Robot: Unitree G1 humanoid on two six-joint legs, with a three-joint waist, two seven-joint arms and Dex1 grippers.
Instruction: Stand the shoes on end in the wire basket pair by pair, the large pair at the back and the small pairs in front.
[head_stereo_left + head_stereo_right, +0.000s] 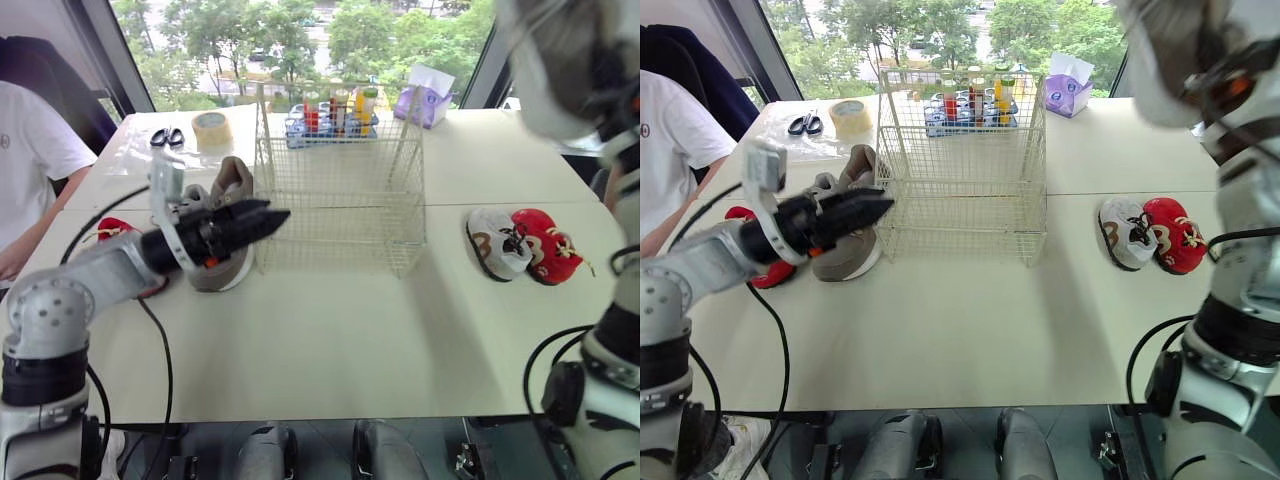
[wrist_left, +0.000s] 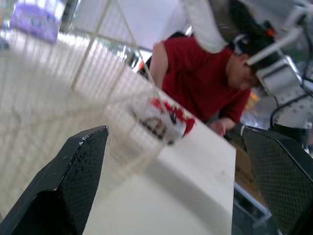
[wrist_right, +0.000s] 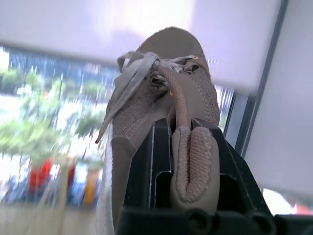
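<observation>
Red shoe (image 1: 112,229), left: mostly behind the left arm (image 1: 100,272).
Raised taupe shoe (image 3: 164,93): lower part hidden by the right gripper (image 3: 190,134).
Person (image 1: 28,160), far left: cut by the edge.

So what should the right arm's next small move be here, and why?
Probably bring the taupe mesh lace-up shoe, clamped in the right gripper up high, over the white wire basket's back part. The basket looks empty, the large pair belongs at the back, and its mate lies beside the basket by the open left gripper.

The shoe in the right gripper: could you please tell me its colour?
The shoe is taupe, a greyish beige; the right wrist view shows it best.
</observation>
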